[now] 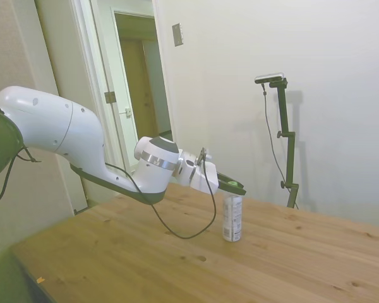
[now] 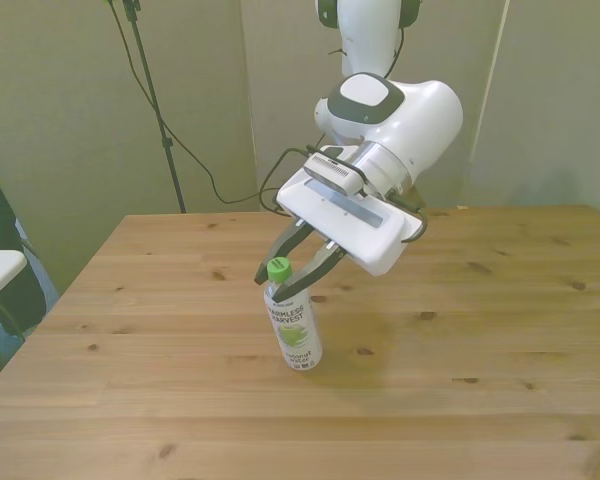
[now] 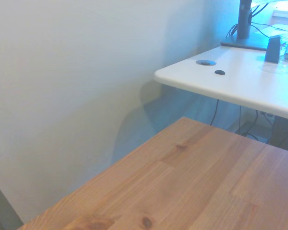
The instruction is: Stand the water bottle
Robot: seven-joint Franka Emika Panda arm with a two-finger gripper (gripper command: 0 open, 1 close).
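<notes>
Wooden table point(image 2: 480, 330) (pale walls) | water bottle point(image 2: 293, 325) upright | gripper point(image 2: 292, 271) jaws parted around green cap point(image 2: 279, 268)

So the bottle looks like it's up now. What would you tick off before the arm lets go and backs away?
1. Water bottle upright on its base: ok in the side view; it seems to lean a little in the front view.
2. Base resting on the wooden table: ok, as far as both views show.
3. Gripper at the green cap: ok, the fingers flank it.
4. Fingers already clear of the cap: cannot tell; any gap is too small to see.
5. Room to withdraw: ok, nothing else stands near the bottle.
6. Wrist view useful: not ok; it shows only table, wall and a white desk.
</notes>
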